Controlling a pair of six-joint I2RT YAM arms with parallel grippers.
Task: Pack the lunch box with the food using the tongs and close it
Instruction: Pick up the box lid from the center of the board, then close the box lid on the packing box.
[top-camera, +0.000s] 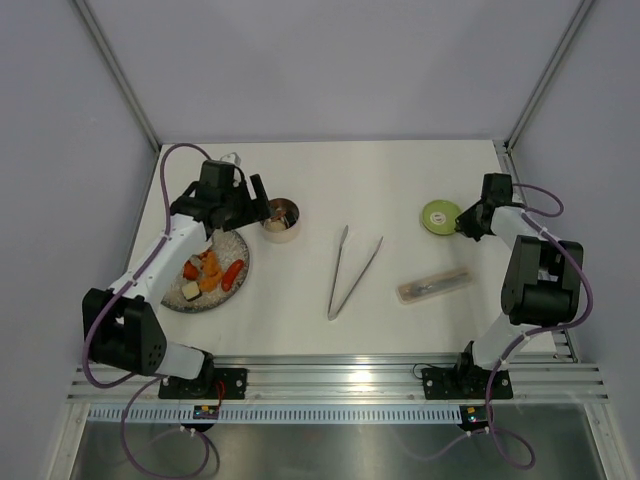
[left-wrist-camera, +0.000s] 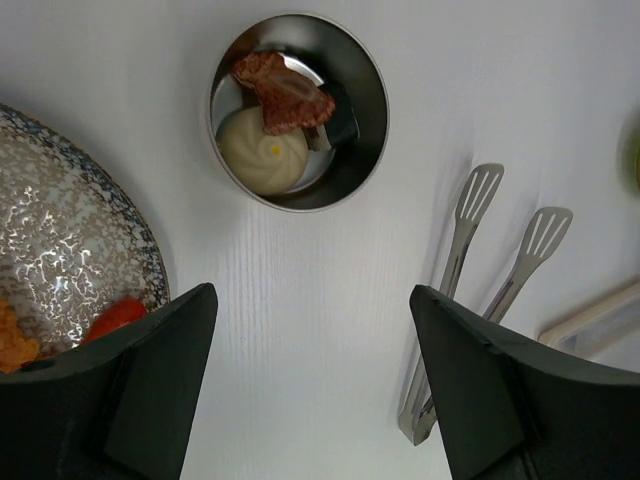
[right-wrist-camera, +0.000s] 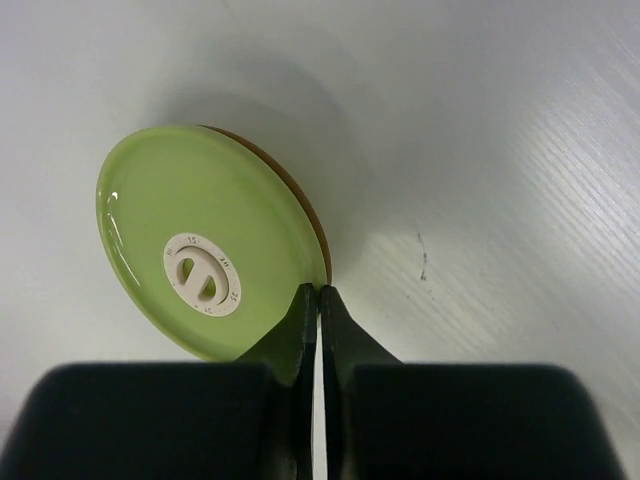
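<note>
The lunch box (top-camera: 282, 220), a small steel tin, stands left of centre; inside the lunch box (left-wrist-camera: 340, 170) lie a brownish piece (left-wrist-camera: 285, 95) and a round white bun (left-wrist-camera: 262, 152). More food rests on the speckled plate (top-camera: 238, 246): a red sausage (top-camera: 233, 273), orange chunks (top-camera: 209, 272) and a white cube (top-camera: 191, 291). The tongs (top-camera: 350, 270) lie flat mid-table. My left gripper (left-wrist-camera: 312, 300) hovers open over bare table between plate and tongs (left-wrist-camera: 470, 270), holding nothing. My right gripper (right-wrist-camera: 320, 290) is shut on the rim of the pale green lid (right-wrist-camera: 200, 240), which is tilted.
A long translucent plastic case (top-camera: 433, 286) lies right of the tongs, near the right arm's base. The plate (left-wrist-camera: 70, 220) edges into the left wrist view with the sausage (left-wrist-camera: 120, 315) at its rim. Grey walls enclose the white table on three sides.
</note>
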